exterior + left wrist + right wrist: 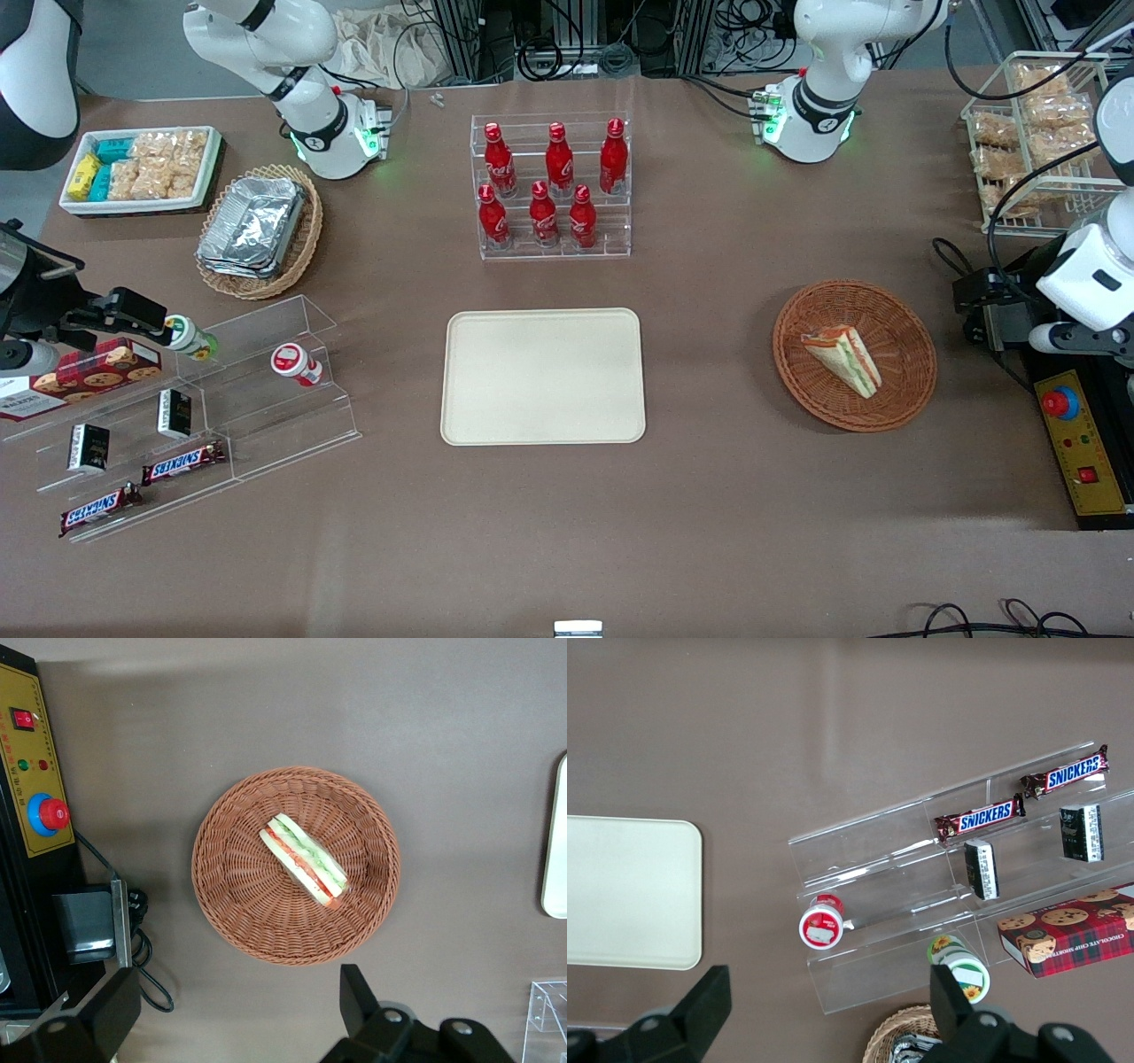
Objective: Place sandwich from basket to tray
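Note:
The sandwich (843, 359) (306, 859), a white-bread wedge with red and green filling, lies in the reddish-brown wicker basket (905, 390) (230, 895) toward the working arm's end of the table. The cream tray (542, 377) (556, 850) sits bare at the table's middle, beside the basket. My gripper (235, 997) hangs high over the table, open wide with nothing between its black fingers (356, 997). It is apart from the basket, just past the rim, farther from the front camera than the sandwich.
A yellow emergency-stop box (1083, 443) (31, 771) and a black box with a looped cable (89, 921) lie close beside the basket at the table's end. A rack of red bottles (554, 190) stands farther back than the tray. A wire rack of snacks (1036, 142) stands by the working arm.

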Available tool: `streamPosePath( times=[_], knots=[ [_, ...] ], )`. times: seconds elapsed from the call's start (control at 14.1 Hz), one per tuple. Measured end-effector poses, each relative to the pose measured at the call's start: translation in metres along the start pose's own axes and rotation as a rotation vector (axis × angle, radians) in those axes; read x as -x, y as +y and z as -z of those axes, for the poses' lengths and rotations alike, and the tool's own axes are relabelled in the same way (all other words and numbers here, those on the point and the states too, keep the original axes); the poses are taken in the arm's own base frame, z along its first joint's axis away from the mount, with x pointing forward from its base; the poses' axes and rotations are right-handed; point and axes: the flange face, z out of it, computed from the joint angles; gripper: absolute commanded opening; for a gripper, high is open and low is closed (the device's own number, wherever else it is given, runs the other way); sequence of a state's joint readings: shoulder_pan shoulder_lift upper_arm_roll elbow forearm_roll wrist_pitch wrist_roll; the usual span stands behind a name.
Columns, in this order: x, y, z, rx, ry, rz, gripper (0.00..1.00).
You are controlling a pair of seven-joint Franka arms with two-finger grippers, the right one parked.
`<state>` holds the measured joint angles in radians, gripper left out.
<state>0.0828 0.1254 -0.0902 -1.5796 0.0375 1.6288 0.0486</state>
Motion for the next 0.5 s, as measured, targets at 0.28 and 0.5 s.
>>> streamPosePath(
  times=[0.28, 0.5],
  knots=[
    [0.0001, 0.0009, -0.0001, 0.001, -0.001, 0.000, 1.00],
    [0.0005, 0.0013, -0.0032, 0.002, -0.015, 0.056, 1.00]
  ],
)
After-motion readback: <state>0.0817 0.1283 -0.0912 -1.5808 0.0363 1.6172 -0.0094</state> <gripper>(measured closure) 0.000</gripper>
